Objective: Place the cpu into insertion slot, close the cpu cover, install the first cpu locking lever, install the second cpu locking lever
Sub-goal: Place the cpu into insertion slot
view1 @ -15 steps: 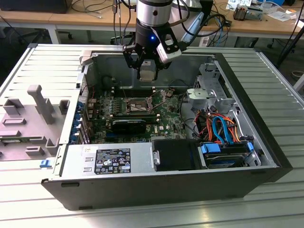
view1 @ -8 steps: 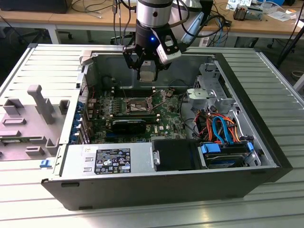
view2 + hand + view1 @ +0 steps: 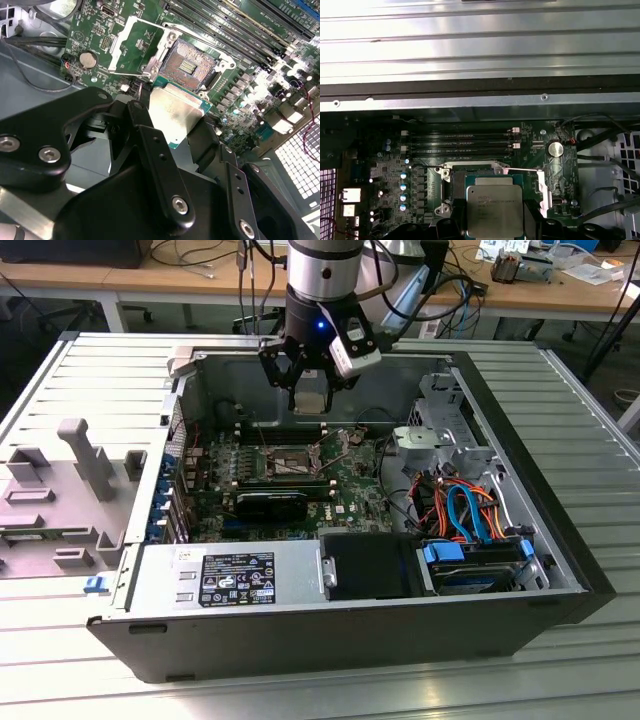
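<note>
My gripper (image 3: 310, 392) hangs over the open computer case, shut on the cpu (image 3: 311, 403), a flat square chip with a dull silver top. In both wrist views the cpu (image 3: 172, 112) (image 3: 495, 207) sits between the black fingers (image 3: 145, 122), held by two opposite edges. It hovers above the motherboard, a little off the insertion slot (image 3: 192, 62) (image 3: 283, 462), whose contact field lies bare. The cpu cover (image 3: 131, 47), a thin silver frame, is swung open beside the slot. A thin locking lever (image 3: 522, 171) stands free next to the slot.
The black case (image 3: 560, 570) lies on a ribbed metal table, its walls ringing the motherboard (image 3: 330, 500). Memory slots (image 3: 460, 142) run beside the slot. A power supply (image 3: 230, 575), a drive cage with orange and blue cables (image 3: 465, 510) and a grey fixture (image 3: 85, 455) surround it.
</note>
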`<state>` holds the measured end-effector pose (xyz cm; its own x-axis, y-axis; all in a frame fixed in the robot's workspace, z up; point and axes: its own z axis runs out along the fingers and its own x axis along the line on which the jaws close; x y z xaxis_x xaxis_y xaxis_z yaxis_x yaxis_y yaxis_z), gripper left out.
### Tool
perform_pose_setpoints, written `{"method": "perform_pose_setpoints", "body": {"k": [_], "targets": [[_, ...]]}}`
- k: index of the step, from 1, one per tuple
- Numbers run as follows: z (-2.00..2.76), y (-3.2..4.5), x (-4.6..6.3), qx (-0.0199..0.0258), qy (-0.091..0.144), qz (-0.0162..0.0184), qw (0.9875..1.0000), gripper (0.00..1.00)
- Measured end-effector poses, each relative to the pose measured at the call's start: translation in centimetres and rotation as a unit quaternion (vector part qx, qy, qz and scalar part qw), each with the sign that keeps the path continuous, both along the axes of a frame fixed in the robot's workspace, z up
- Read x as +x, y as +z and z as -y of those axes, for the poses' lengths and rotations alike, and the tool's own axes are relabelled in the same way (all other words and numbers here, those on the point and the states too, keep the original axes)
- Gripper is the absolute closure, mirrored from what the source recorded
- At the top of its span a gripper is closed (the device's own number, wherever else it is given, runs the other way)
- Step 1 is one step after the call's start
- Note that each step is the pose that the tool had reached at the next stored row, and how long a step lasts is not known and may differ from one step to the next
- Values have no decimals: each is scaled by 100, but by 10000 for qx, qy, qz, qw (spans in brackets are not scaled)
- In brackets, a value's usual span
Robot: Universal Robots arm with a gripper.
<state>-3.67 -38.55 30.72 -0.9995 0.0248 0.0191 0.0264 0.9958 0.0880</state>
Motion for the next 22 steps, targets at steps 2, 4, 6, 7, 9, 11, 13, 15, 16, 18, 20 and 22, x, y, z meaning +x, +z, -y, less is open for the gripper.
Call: {"method": "perform_pose_setpoints", "body": {"k": [2,4,6,7,9,11,13,15,16,18,20,22], "targets": [[3,-7,0,0,0,0,10000,46],[5,-13,0,0,0,0,10000,46],[8,-19,0,0,0,0,10000,46],[9,-22,0,0,0,0,10000,46],[10,-26,0,0,0,0,10000,46],[13,-32,0,0,0,0,10000,46],[14,-37,0,0,0,0,10000,46],[16,-42,0,0,0,0,10000,46],[17,-44,0,0,0,0,10000,46],[20,-51,0,0,0,0,10000,46],[22,-57,0,0,0,0,10000,46],[24,-61,0,0,0,0,10000,46]]}}
